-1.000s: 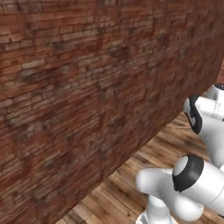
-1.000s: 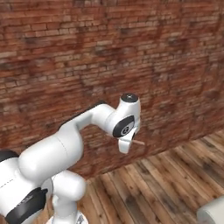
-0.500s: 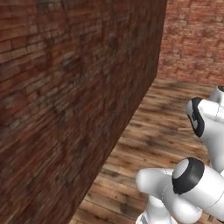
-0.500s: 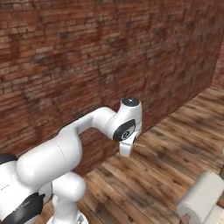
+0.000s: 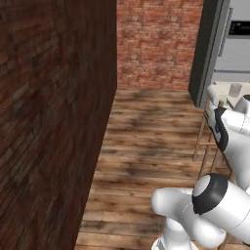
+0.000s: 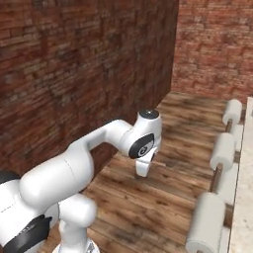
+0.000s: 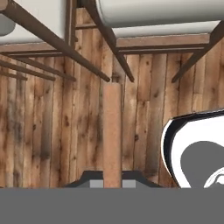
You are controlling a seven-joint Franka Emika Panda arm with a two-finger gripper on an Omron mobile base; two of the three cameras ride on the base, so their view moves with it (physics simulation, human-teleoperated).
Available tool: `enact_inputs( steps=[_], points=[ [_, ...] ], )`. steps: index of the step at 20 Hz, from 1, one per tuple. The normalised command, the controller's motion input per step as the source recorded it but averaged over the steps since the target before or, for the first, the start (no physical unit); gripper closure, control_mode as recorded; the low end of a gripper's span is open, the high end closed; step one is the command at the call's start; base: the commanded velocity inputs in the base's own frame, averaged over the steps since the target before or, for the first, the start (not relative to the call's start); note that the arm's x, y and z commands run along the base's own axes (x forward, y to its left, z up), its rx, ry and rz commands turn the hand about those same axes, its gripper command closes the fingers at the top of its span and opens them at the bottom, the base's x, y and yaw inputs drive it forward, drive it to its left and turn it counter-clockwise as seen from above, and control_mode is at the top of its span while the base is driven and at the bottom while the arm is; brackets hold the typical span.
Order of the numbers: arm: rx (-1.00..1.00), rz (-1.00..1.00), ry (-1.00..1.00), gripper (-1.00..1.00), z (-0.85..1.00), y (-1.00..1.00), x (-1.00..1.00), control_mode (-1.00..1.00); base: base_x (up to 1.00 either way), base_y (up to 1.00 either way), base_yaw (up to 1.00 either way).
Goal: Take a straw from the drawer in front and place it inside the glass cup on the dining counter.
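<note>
One thin tan-orange straw is running up the middle of the hand view, rising from between the dark finger tips of the gripper, whose jaws are pressing together on it. Only the tops of those tips are showing above the bottom edge, so the contact itself is barely visible. In the right base view the gripper is hanging from the bent white arm over the wooden floor, and a short pale sliver of the straw is poking out beside it, too small to read well.

Behind the straw in the hand view, wooden stool legs are crossing the plank floor, and pale cushioned seats are being cut off by the top edge. In the right base view, a row of white stool seats is lining the right side, next to a strip of beige dining counter mostly cropped by the frame.

In the left base view, the glass cup is standing on a corner of the dining counter far to the right, small and greyish, partly bordered by the robot's own arm. A brick wall is taking up the left side, and a dark tall cabinet is standing at the far end.
</note>
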Motion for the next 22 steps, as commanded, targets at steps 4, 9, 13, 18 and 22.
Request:
enact_inputs(
  steps=[4, 9, 13, 18, 22],
  points=[
    [0.0, 0.0, 0.0, 1.0, 0.0, 0.0, 0.0, 1.0, 0.52, 0.29, -0.48],
    [0.0, 0.0, 0.0, 1.0, 0.0, 0.0, 0.0, 1.0, 0.77, 0.37, -0.47],
    [0.0, 0.0, 0.0, 1.0, 0.0, 0.0, 0.0, 1.0, 0.94, 0.47, -0.42],
    [0.0, 0.0, 0.0, 1.0, 0.0, 0.0, 0.0, 1.0, 0.97, 0.51, -0.4],
    [0.0, 0.0, 0.0, 1.0, 0.0, 0.0, 0.0, 1.0, 0.87, 0.36, -0.41]
  ],
)
